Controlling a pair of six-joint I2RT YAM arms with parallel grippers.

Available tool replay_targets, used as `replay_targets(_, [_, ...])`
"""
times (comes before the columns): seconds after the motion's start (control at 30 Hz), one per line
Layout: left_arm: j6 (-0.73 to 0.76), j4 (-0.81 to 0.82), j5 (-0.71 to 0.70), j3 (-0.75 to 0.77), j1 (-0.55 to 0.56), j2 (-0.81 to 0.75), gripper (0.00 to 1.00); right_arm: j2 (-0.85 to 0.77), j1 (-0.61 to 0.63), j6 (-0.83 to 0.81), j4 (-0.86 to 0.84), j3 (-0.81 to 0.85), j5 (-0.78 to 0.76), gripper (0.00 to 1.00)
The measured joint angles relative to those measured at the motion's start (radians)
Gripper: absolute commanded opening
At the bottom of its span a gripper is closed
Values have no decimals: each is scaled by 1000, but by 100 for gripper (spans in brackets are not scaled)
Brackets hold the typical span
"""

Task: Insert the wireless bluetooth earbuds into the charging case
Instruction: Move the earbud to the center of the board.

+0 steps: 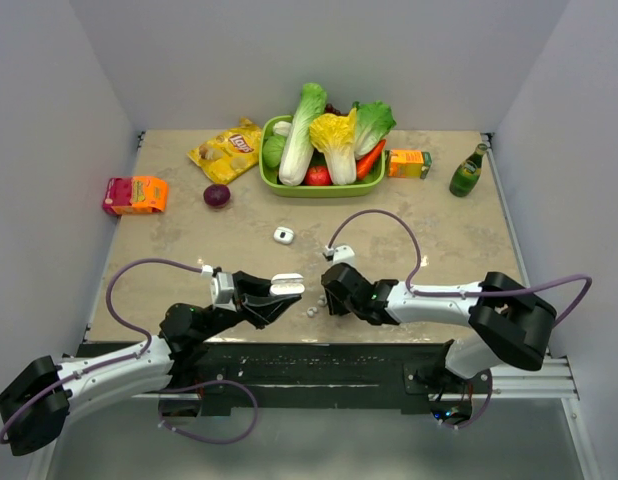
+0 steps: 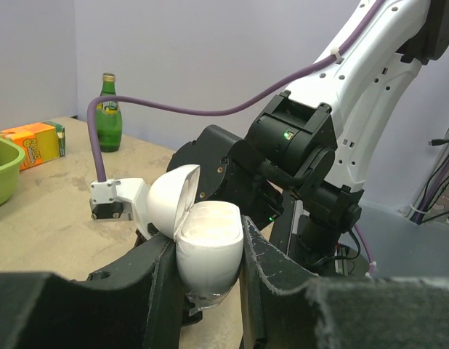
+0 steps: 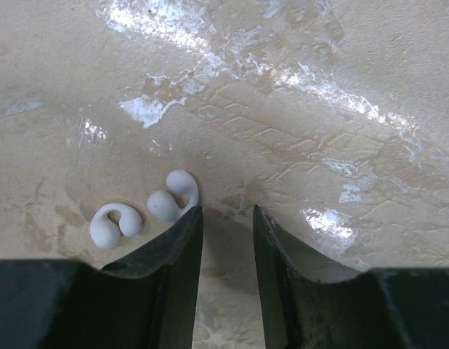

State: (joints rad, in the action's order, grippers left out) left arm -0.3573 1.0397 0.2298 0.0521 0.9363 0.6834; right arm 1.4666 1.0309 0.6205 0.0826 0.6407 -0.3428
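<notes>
My left gripper point(image 1: 287, 288) is shut on the white charging case point(image 2: 208, 243) and holds it upright with its lid point(image 2: 170, 200) hinged open. Two white curved earbuds point(image 3: 174, 196) point(image 3: 114, 224) lie on the table, also visible in the top view point(image 1: 314, 311) between the two grippers. My right gripper point(image 3: 227, 212) is open and empty, low over the table. Its left fingertip point(image 3: 189, 222) is right beside the nearer earbud; both earbuds lie outside the gap, to its left. The right gripper point(image 1: 331, 290) points down at the table.
A small white object point(image 1: 282, 235) lies mid-table. At the back are a green basket point(image 1: 272, 180) of vegetables, a chips bag point(image 1: 227, 150), a purple onion point(image 1: 217, 195), an orange-pink box point(image 1: 135, 194), a juice box point(image 1: 409, 163) and a green bottle point(image 1: 467, 172).
</notes>
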Motion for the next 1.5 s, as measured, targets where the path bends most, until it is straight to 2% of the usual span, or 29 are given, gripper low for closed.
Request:
replay_targets(0.13, [0, 0, 0, 0, 0, 6, 0, -4, -6, 2, 10, 1, -13, 36])
replay_targets(0.4, [0, 2, -1, 0, 0, 8, 0, -117, -7, 70, 1, -50, 22, 41])
replay_targets(0.73, [0, 3, -1, 0, 0, 3, 0, -48, -11, 100, -52, -52, 53, 41])
replay_targets(1.5, [-3, 9, -3, 0, 0, 6, 0, -87, -16, 84, -38, -43, 36, 43])
